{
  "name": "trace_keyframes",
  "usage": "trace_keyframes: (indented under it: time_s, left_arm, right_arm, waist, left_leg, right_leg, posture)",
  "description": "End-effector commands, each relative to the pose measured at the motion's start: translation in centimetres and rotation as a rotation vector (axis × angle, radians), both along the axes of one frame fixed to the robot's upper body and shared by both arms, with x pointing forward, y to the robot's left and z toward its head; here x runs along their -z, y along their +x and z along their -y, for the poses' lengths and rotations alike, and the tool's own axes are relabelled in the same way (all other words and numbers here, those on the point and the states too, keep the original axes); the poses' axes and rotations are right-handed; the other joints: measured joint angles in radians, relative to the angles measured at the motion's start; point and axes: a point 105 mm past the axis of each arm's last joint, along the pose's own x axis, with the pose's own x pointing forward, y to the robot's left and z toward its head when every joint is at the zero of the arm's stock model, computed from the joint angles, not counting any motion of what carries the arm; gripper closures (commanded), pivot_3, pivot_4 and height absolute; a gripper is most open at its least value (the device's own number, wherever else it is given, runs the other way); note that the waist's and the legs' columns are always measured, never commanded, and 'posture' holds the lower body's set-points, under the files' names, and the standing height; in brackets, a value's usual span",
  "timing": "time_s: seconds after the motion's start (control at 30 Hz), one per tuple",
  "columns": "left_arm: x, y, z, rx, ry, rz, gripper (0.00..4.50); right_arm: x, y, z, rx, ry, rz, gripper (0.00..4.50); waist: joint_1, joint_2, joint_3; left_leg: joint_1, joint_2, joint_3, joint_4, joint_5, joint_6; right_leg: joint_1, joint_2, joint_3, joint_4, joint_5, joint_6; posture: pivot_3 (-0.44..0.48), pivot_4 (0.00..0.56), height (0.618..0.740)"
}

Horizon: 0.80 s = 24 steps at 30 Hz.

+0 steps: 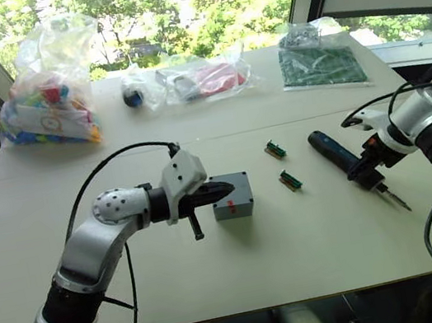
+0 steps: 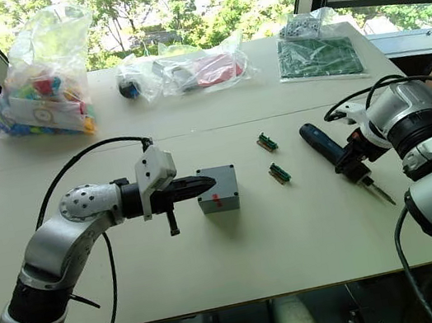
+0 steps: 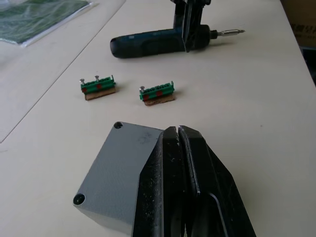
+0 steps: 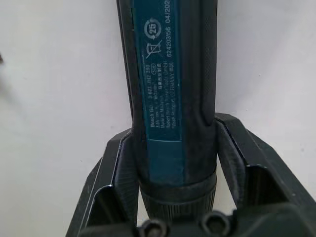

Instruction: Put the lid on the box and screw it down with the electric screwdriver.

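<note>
My left gripper (image 3: 178, 148) sits nearest to me, its two black fingers pressed together with nothing between them, their tips resting over the top of the small grey plastic box (image 1: 231, 196) at the middle of the pale table (image 1: 217, 262). In the left wrist view the flat grey lid (image 3: 116, 168) with its corner screw holes already sits on that box, so I judge the lidding step done and the screwing step in hand. I cannot tell whether any screws sit in the holes; they look dark and recessed.

Out to my right, my right gripper (image 2: 356, 160) has its fingers on either side of the dark blue-black cylindrical electric screwdriver (image 1: 340, 154) near the tapered end, seemingly gripping it while it lies on the table, metal bit pointing toward me. My next move, I'd say, is to lift the tool, turn the bit downward and bring it across to a corner hole while the left gripper steadies the lid.

The screwdriver's blue label reads "Bosch", "Made in Malaysia" and "624203156 04/202", as far as I can make out.

Between box and tool lie two small green terminal connectors (image 1: 275, 149), apart from each other. Further off are clear plastic bags of coloured parts (image 1: 47, 107) and a green board in a bag (image 1: 321, 66).
</note>
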Motion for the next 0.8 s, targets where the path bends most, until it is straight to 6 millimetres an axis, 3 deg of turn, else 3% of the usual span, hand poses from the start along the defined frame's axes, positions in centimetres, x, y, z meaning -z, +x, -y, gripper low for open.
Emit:
trace_keyframes:
  time_s: [0.03, 0.13, 0.2, 0.33, 0.53, 0.6, 0.67, 0.8]
  left_arm:
    - [-1.0, 0.2, 0.0, -0.004, -0.018, 0.044, 4.5]
    - [-1.0, 0.5, -0.1, -0.005, -0.018, 0.044, 4.5]
    - [-0.9, 0.8, -0.3, -0.01, -0.017, 0.035, 4.5]
    - [-1.2, 1.9, -1.5, -0.03, -0.063, -0.007, 4.5]
    - [-3.8, 2.6, -2.3, -0.018, -0.182, -0.048, 4.5]
    - [-4.2, 3.0, -2.3, -0.023, -0.199, -0.065, 4.5]
    - [-4.0, 3.5, -2.4, -0.038, -0.186, -0.088, 4.5]
    - [-3.1, 3.6, -2.4, -0.046, -0.164, -0.143, 4.5]
  right_arm:
    - [1.7, -1.1, 0.7, 0.031, -0.022, -0.056, 2.65]
    - [1.5, -1.0, 0.5, 0.035, -0.015, -0.039, 2.65]
    - [-0.1, 0.2, 0.4, 0.061, -0.001, 0.039, 2.65]
    - [-7.8, 3.9, -2.3, 0.051, 0.213, 0.347, 2.65]
    - [-17.7, 5.7, -5.7, 0.029, 0.663, 0.853, 2.65]
    - [-20.6, 5.3, -6.8, 0.002, 0.805, 1.161, 2.65]
    - [-20.3, 4.2, -8.1, 0.055, 0.896, 1.321, 2.65]
    - [-18.7, 2.1, -12.1, 0.07, 1.099, 1.321, 2.65]
  waist:
    - [0.003, -0.001, -0.001]
    - [0.004, -0.002, -0.001]
    - [0.003, -0.002, -0.001]
    - [-0.009, 0.004, 0.002]
    - [-0.004, 0.005, 0.003]
    - [-0.003, 0.004, 0.002]
    - [-0.003, 0.002, 0.001]
    - [-0.001, 0.003, 0.002]
  left_leg:
    - [0.0, 0.0, 0.0, 0.0, 0.0, 0.0]
    - [0.001, 0.0, -0.001, 0.001, 0.0, 0.0]
    - [0.001, 0.0, -0.001, 0.001, 0.0, 0.0]
    - [0.001, -0.001, 0.001, 0.002, 0.0, -0.001]
    - [-0.001, 0.001, 0.0, -0.004, 0.001, -0.001]
    - [-0.001, 0.001, 0.0, -0.004, 0.001, -0.001]
    - [-0.002, 0.001, -0.001, -0.003, 0.0, -0.001]
    - [-0.002, -0.001, 0.0, -0.002, 0.001, -0.002]
  right_leg:
    - [0.0, 0.0, 0.0, 0.0, 0.0, 0.0]
    - [0.002, 0.0, -0.001, 0.0, 0.0, 0.0]
    - [0.003, 0.0, -0.001, 0.0, 0.0, 0.0]
    - [0.001, -0.001, 0.001, 0.0, 0.001, -0.001]
    - [-0.005, 0.002, 0.001, 0.003, 0.001, 0.0]
    - [-0.005, 0.002, 0.0, 0.002, 0.001, 0.0]
    - [-0.003, 0.001, 0.0, 0.001, 0.001, 0.0]
    - [-0.004, -0.002, 0.0, 0.003, 0.001, 0.002]
  posture:
    - [0.0, 0.15, 0.74]
    - [0.0, 0.15, 0.74]
    - [0.0, 0.15, 0.74]
    - [0.0, 0.15, 0.74]
    - [0.0, 0.15, 0.74]
    - [0.0, 0.15, 0.74]
    - [0.0, 0.15, 0.74]
    - [0.0, 0.15, 0.74]
